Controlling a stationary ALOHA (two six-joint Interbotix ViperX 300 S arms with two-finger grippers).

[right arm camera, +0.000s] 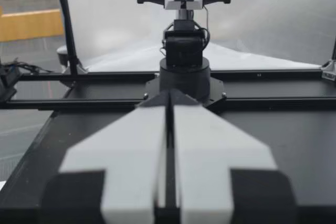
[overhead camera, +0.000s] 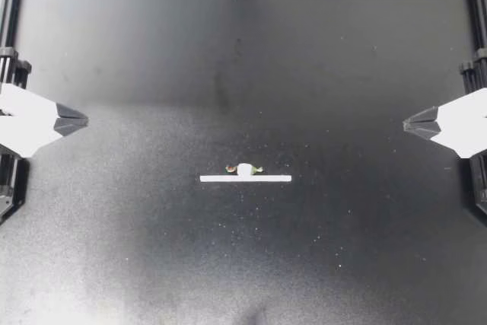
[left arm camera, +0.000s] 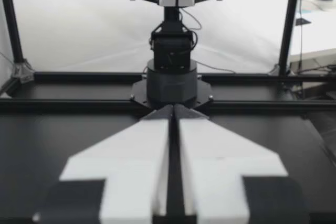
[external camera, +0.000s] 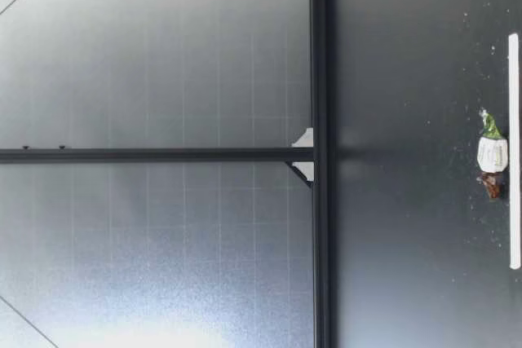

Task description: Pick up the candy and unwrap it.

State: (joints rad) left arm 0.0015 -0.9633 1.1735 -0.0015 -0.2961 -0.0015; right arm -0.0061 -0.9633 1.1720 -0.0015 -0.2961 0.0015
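A: Black matte tabletop [overhead camera: 152,264], and your candy [overhead camera: 244,169] sits at its middle — a small white lump with crinkly twisted ends, one green, one brown, just beside a flat white strip [overhead camera: 245,179].
B: Your left gripper [overhead camera: 82,121] and right gripper [overhead camera: 409,122] hang at the left and right edges, both pinched closed, holding nothing.
A: Risk? That wrapper looks slick and lies low — come down off-centre and you'll likely skid it away, or catch only a twist and tear it.
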